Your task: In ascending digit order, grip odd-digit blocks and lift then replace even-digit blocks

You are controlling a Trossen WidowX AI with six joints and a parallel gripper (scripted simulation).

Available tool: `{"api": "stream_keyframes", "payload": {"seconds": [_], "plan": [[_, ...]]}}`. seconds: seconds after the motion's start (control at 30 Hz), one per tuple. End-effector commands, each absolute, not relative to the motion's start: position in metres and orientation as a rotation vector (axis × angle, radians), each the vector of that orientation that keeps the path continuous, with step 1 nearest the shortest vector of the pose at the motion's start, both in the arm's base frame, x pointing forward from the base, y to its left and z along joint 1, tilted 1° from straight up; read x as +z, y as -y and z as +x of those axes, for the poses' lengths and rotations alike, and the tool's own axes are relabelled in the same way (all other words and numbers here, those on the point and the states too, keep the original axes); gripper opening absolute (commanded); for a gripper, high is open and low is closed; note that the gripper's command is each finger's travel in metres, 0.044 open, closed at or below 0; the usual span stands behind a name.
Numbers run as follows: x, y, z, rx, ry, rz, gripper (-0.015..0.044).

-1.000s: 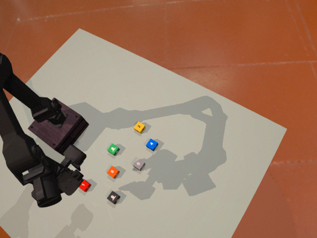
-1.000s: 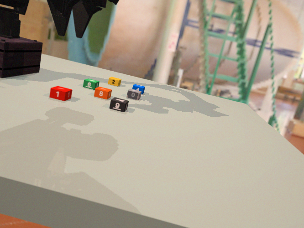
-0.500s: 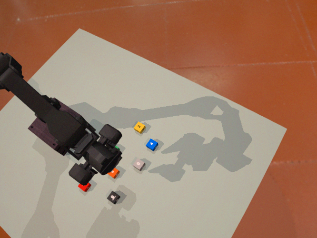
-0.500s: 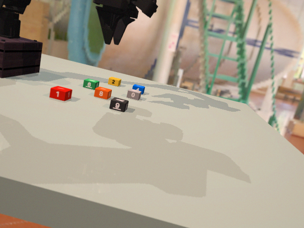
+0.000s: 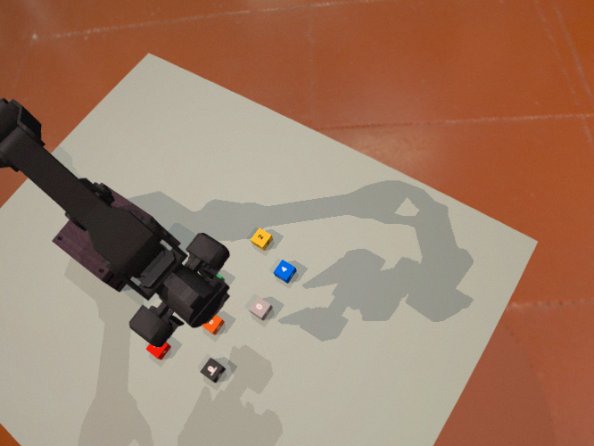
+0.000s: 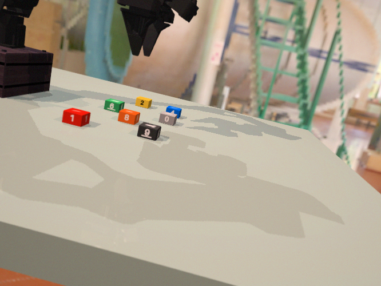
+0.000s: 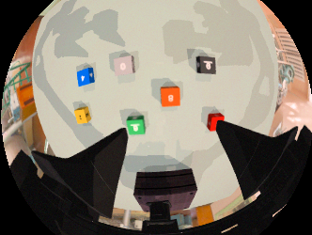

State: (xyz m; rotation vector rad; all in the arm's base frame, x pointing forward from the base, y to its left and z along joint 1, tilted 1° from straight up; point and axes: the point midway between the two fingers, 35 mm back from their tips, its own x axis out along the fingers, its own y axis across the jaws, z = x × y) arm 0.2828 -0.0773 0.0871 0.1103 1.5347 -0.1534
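My black two-finger gripper [image 5: 218,307] [image 6: 142,55] [image 7: 174,129] wide open, nothing held, above tbl. Orange cube-like block "8" [image 5: 214,325] [image 6: 128,116] [image 7: 170,96]: landmark; black block "9" [image 5: 212,369] [image 6: 149,131] [image 7: 206,65] nearby.
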Motion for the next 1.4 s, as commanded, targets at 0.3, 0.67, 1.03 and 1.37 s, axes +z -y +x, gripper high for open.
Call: {"api": "stream_keyframes", "payload": {"seconds": [0.3,0.67,1.03,1.37], "plan": [[0.084,0.01,0.246,-0.154,-1.54,0.116,0.04],[0.084,0.01,0.246,-0.154,-1.54,0.116,0.04],[0.086,-0.046,0.28,-0.149,-1.539,0.12,0.04],[0.083,-0.114,0.299,-0.146,-1.538,0.124,0.04]]}}
